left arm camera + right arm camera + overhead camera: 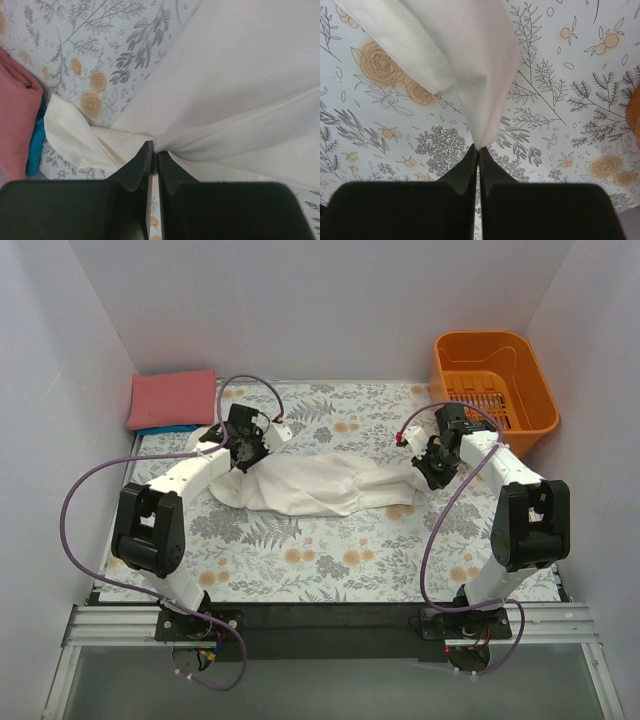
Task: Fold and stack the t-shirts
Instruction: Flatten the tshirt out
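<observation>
A white t-shirt [310, 485] lies bunched across the middle of the floral table cover; its red print does not show. My left gripper [243, 453] is shut on its left end, with cloth pinched at the fingertips in the left wrist view [154, 150]. My right gripper [432, 468] is shut on its right end, with a fold of white cloth [470, 65] hanging from the tips [478, 149] above the cover. A folded salmon-red t-shirt [172, 398] lies at the back left on a blue one [168, 429]; both show in the left wrist view [15, 125], the blue as a strip [36, 145].
An orange plastic basket [497, 385] stands at the back right, just behind the right arm. White walls close in the table on the left, back and right. The floral table cover [330, 560] is bare in front of the shirt.
</observation>
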